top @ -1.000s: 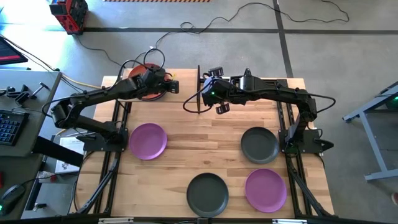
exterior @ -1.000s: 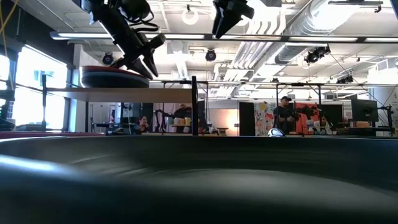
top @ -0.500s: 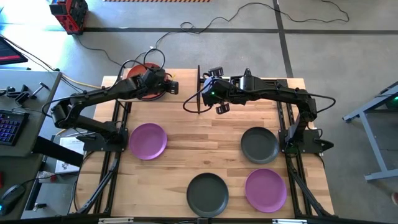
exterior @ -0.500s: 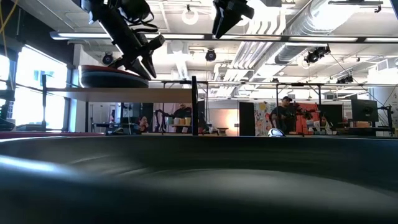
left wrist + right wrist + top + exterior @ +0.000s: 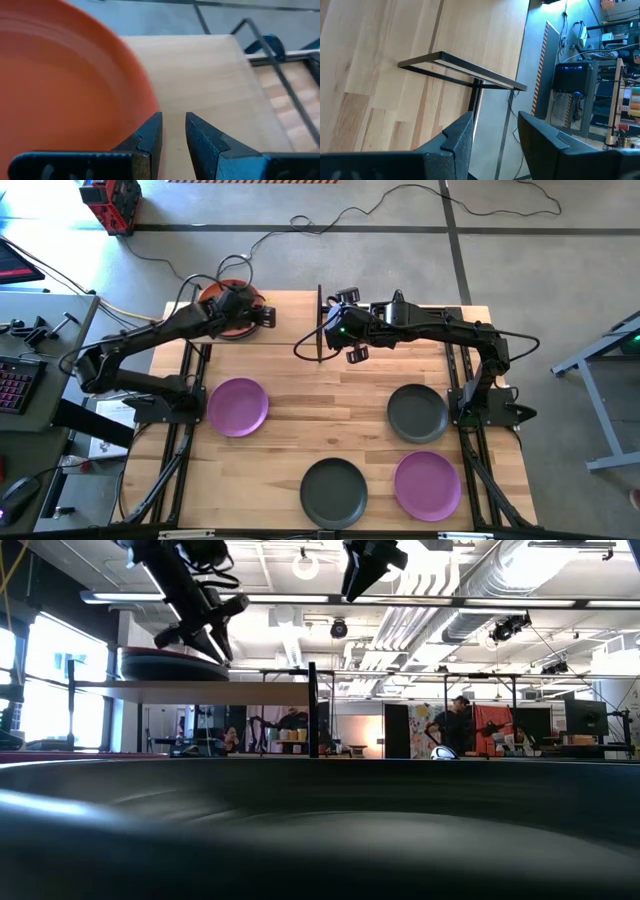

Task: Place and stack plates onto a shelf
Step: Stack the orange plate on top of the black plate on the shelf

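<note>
An orange plate (image 5: pixel 60 85) lies on top of a dark stack (image 5: pixel 170 667) on the left part of the shelf's light-wood panel (image 5: pixel 210 75), at the table's far left (image 5: pixel 225 288). My left gripper (image 5: pixel 172 130) hovers just over the orange plate's right rim. Its fingers are slightly apart, point down and hold nothing. In the low view it (image 5: pixel 212 638) stands a little above the stack. My right gripper (image 5: pixel 492 135) is open and empty above the shelf's right end (image 5: pixel 340 332), near a black post (image 5: pixel 319 320).
On the tabletop lie a purple plate (image 5: pixel 238 406), a dark grey plate (image 5: pixel 418 413), another dark grey plate (image 5: pixel 334 491) and a second purple plate (image 5: pixel 428 485). The right half of the shelf panel (image 5: pixel 270 690) is bare. People stand in the room behind the table.
My left gripper has drawn back a little toward the table's left edge, over the orange plate. The plate stack stays on the shelf.
</note>
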You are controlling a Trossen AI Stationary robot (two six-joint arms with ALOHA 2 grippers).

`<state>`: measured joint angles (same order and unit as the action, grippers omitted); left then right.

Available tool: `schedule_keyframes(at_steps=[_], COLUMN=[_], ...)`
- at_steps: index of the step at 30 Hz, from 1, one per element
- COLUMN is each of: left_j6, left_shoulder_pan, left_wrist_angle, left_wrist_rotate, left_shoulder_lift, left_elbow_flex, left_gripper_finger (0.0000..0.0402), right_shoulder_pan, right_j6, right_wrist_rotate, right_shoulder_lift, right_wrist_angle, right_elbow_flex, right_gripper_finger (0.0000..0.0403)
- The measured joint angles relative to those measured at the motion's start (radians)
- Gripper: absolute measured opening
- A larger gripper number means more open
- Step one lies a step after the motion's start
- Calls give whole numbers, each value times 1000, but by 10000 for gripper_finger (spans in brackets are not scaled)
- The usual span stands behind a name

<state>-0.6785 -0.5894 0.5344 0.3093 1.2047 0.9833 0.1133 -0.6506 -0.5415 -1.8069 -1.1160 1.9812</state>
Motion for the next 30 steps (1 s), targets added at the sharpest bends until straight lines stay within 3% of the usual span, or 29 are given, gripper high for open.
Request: schedule_keyframes(at_steps=[13,30], left_j6=[-17,-45], left_shoulder_pan=[-57,-135], left_wrist_angle=[142,369], left_wrist_rotate=[45,96], left_shoulder_lift=[-96,-138], left_elbow_flex=[0,0], left_gripper_finger=[73,14], right_shoulder_pan=[0,0], right_j6=[-1,-3], right_wrist_rotate=[0,0], right_shoulder_lift=[0,0], right_wrist_angle=[0,0], right_elbow_flex=[0,0], right_gripper_finger=[142,142])
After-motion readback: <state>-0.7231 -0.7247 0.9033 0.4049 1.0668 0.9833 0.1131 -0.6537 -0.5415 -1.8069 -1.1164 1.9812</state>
